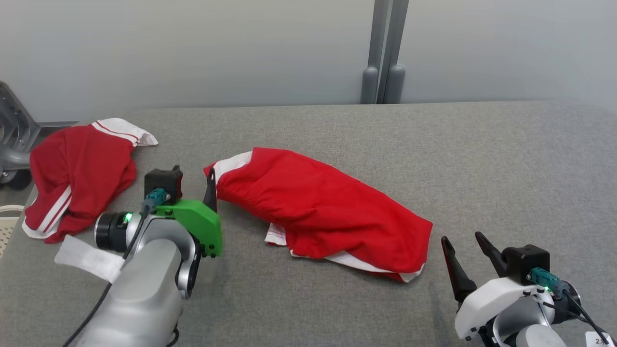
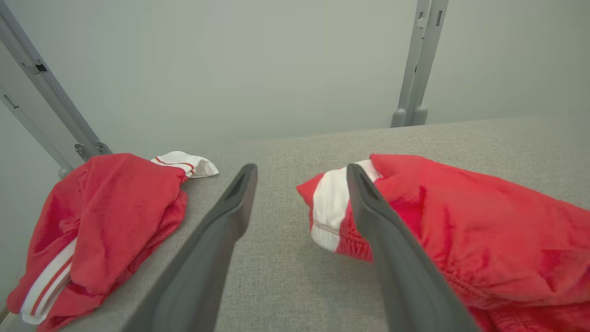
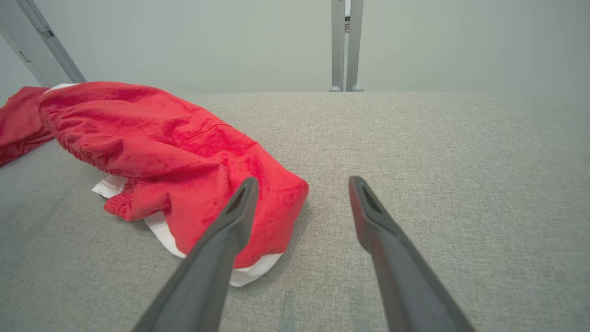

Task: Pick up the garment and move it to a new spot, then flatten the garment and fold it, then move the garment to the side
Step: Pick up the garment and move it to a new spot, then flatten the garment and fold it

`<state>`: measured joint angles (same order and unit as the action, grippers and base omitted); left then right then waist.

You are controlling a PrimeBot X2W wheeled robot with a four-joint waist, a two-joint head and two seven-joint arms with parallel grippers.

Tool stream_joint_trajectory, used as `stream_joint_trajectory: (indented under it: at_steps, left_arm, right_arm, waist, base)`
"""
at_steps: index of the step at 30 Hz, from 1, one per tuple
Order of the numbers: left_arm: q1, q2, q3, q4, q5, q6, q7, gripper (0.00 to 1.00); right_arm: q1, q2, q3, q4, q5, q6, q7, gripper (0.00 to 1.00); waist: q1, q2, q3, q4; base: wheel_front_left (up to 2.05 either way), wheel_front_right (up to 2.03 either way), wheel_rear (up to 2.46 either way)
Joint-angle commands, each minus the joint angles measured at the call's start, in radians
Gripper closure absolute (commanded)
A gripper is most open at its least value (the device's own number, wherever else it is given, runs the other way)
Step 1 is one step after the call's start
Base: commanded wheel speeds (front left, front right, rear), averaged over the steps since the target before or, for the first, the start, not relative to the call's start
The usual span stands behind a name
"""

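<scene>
Presently left claw [image 2: 300, 170] and right claw [image 3: 303, 182] both gape, empty, flanking the garment [image 1: 323, 207]. Risk: pinching one layer only would likely drag it bunched across the surface [image 1: 482, 159].

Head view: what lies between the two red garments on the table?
The left gripper, jaws open, stands between the left garment and the centre garment; otherwise bare grey table. The left wrist view shows the same.

Red garment [image 1: 318, 207] w/ white trim, crumpled, lying diagonal, centre
</scene>
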<state>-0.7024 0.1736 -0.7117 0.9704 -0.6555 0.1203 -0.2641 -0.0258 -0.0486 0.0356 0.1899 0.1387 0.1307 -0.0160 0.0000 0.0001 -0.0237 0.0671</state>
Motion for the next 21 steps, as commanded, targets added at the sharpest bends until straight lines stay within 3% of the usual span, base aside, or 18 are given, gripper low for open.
stream_joint_trajectory:
  at_steps: [1, 9, 21]
  left_arm:
    - [0.027, -0.006, 0.006, 0.019, -0.02, -0.017, 0.002, 0.0]
    - [0.063, -0.044, -0.061, 0.069, -0.024, -0.155, 0.111, 0.0]
    - [0.123, -0.099, -0.129, 0.044, -0.048, -0.217, 0.201, 0.0]
  right_arm:
    - [0.002, -0.003, -0.007, 0.003, 0.01, 0.0, -0.005, 0.0]
    - [0.027, -0.003, -0.059, 0.001, 0.013, 0.0, -0.019, 0.0]
    - [0.06, -0.003, -0.094, -0.026, -0.004, 0.0, -0.013, 0.0]
  waist:
    - [0.0, -0.0001, -0.008, -0.002]
    - [0.0, -0.0001, -0.036, 0.013]
    - [0.0, -0.0001, -0.02, -0.057]
  base:
    - [0.0, 0.0, 0.0]
    - [0.0, 0.0, 0.0]
    - [0.0, 0.0, 0.0]
